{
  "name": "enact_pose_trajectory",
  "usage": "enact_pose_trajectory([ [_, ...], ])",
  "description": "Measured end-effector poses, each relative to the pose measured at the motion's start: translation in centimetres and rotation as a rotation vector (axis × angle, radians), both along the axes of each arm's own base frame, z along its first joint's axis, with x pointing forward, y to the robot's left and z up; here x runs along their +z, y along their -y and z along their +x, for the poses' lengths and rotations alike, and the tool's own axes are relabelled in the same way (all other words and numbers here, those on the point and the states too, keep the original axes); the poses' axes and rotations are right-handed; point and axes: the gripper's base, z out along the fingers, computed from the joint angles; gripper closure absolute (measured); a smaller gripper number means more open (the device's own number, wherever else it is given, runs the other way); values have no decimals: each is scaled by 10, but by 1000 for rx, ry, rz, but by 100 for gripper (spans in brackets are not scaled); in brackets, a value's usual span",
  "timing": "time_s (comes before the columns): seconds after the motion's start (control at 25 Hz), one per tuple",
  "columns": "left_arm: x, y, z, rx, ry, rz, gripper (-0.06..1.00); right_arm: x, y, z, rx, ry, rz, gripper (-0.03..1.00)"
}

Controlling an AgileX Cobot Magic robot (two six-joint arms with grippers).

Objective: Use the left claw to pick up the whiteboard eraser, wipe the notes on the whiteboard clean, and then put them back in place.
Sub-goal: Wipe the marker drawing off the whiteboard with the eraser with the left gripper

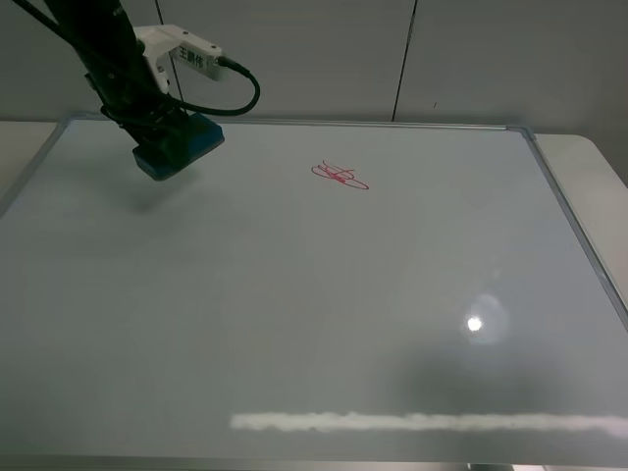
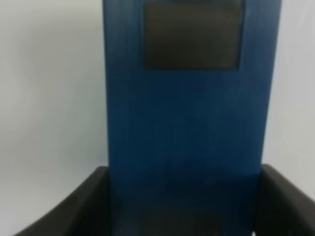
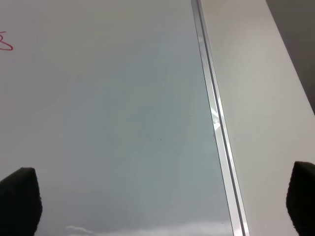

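The left claw [image 1: 175, 137] is shut on the teal-blue whiteboard eraser [image 1: 179, 146] and holds it a little above the far left part of the whiteboard [image 1: 294, 314]. In the left wrist view the eraser [image 2: 187, 128] fills the gap between the two black fingers [image 2: 74, 206]. The notes [image 1: 340, 175], a small red scribble, lie on the board to the right of the eraser, apart from it. A bit of the notes [image 3: 5, 43] shows at the edge of the right wrist view. The right gripper [image 3: 162, 206] is open over the board's right side.
The board's silver frame [image 3: 212, 113] runs along its right edge, with pale table [image 3: 266, 123] beyond it. A grey panelled wall [image 1: 392, 59] stands behind the board. A lamp glare [image 1: 475, 323] sits on the board's right half.
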Motion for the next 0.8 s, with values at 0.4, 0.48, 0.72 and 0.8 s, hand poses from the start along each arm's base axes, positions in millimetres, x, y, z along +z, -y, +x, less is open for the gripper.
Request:
enact_pose_trajectory([
  [0.4, -24, 83, 69, -57, -13, -96, 39, 0, 0, 0, 0, 0, 0, -3],
  [0.48, -34, 93, 81, -52, -9, -158, 39, 0, 0, 0, 0, 0, 0, -3],
  [0.72, -62, 105, 94, -46, -23, -205, 39, 0, 0, 0, 0, 0, 0, -3],
  [0.8, -74, 105, 96, -46, -37, -187, 39, 0, 0, 0, 0, 0, 0, -3],
])
